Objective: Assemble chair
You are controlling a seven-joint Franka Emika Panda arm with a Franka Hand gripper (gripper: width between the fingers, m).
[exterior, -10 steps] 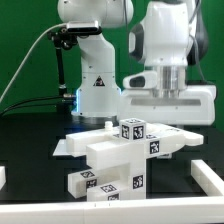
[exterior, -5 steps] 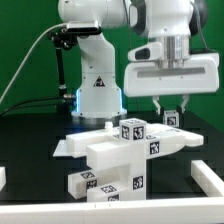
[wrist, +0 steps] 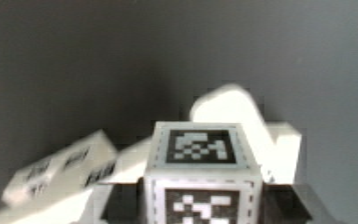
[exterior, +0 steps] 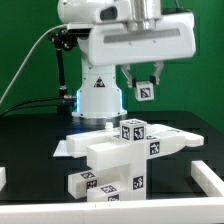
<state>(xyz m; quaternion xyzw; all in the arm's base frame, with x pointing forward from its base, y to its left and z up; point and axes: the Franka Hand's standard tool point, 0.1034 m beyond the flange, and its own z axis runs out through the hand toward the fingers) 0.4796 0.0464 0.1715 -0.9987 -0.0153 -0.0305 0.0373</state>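
The chair's matte white blocky plastic parts sit on the black counter: a small tagged block pair (exterior: 105, 184) near the front edge toward the exterior view's left, behind it the broad white slab assembly (exterior: 125, 145) with a tagged cube on top, mid-counter. Above, toward the exterior view's right, the pincer (exterior: 146, 85) is clenched on a small white tagged block (exterior: 146, 92), held well clear of the counter; the wrist view shows this block (wrist: 199, 160) between the fingers. Risk: a shallow grip could let it twist, spoiling alignment on insertion.

Open air separates the raised hand (exterior: 146, 84) from the chair parts (exterior: 125, 150) below.
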